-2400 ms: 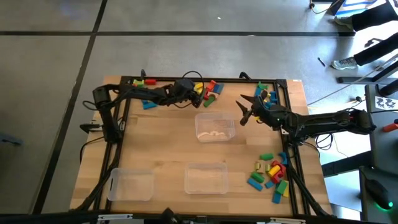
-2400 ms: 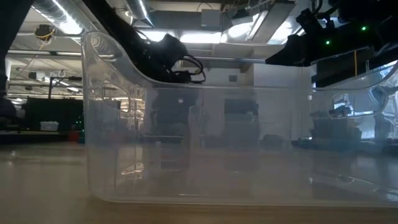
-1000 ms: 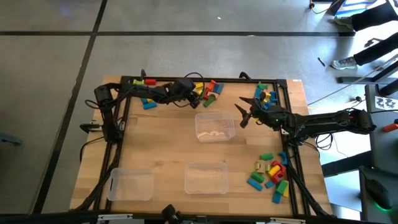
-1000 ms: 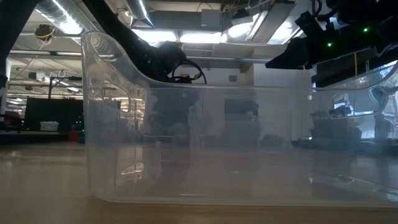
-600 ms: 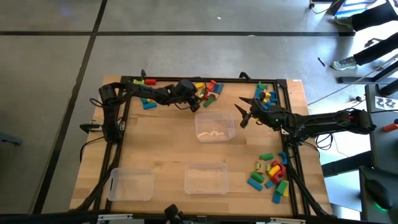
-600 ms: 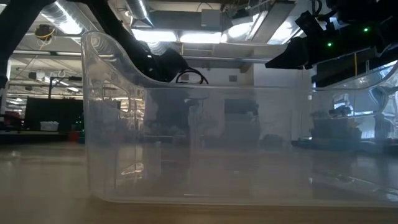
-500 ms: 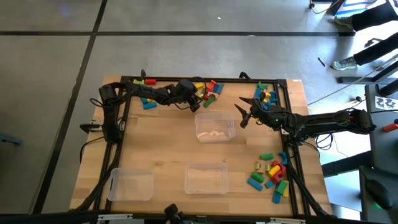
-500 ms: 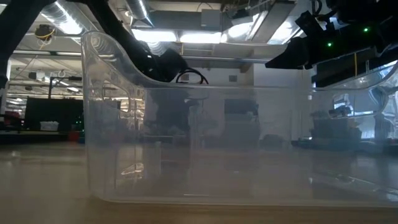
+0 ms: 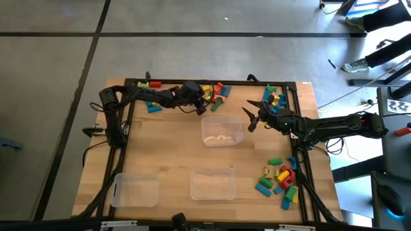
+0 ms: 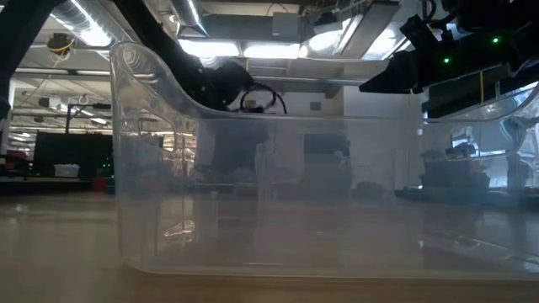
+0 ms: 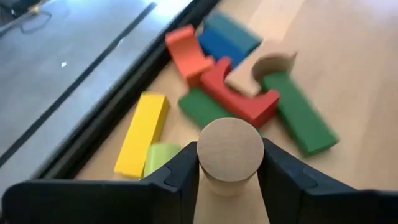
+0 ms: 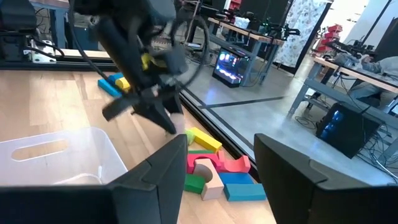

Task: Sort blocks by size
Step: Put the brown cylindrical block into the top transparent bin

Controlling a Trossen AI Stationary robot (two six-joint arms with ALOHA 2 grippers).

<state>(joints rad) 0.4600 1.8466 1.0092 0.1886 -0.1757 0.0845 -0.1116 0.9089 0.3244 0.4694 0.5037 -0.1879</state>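
While the right gripper (image 9: 251, 117) hangs mid-frame with jaws apart and empty, the left gripper (image 11: 229, 163) has its jaws pinched on a plain wooden cylinder (image 11: 230, 151) over the blocks (image 9: 216, 94) piled at the desk's (image 9: 167, 147) upper middle; another pile sits lower right.

So the right gripper (image 12: 217, 177) has its two dark fingers (image 12: 155, 186) spread apart, nothing between them. Just past the gap sits a little pile of blocks (image 12: 211, 168) on the wooden surface (image 12: 50, 106): yellow, red, green, blue and a tan one. Off beside one finger is a clear tray (image 12: 56, 158). Farther out, the other arm's gripper (image 12: 158, 112) reaches down over the pile, with blue and yellow blocks (image 12: 121, 84) lying well beyond it.
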